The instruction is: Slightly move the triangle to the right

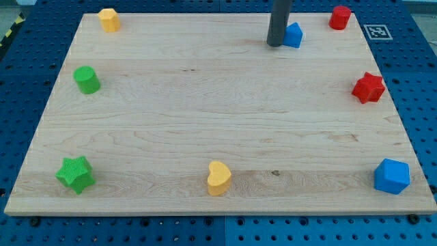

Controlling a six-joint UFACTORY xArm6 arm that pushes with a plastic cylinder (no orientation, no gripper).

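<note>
Nearest the camera, we are seeing a yellow heart [218, 178] sitting at the bottom edge of the wooden board [205, 102], which we are taking as our landmark. Toward the board's bottom-left corner a green star [74, 173] is resting; at its bottom-right corner a blue hexagon-like block [392, 176] is lying. Along the board's left edge a green cylinder [87, 80] is standing, and at its top-left corner a yellow block [108, 20] of unclear shape is sitting. On the board's right edge a red star [369, 87] is lying, and at its top-right corner a red block [339, 17] is standing.

We are holding our rod upright, coming straight down from the view's top near the board's top edge, right of its middle. Our tip [275, 44] is pressing on the board, just beside the blue triangle [293, 35], on that block's left; it is looking as if it is touching it, though we cannot tell for sure. Our rod is grasping nothing; it is merely a bare rod.
</note>
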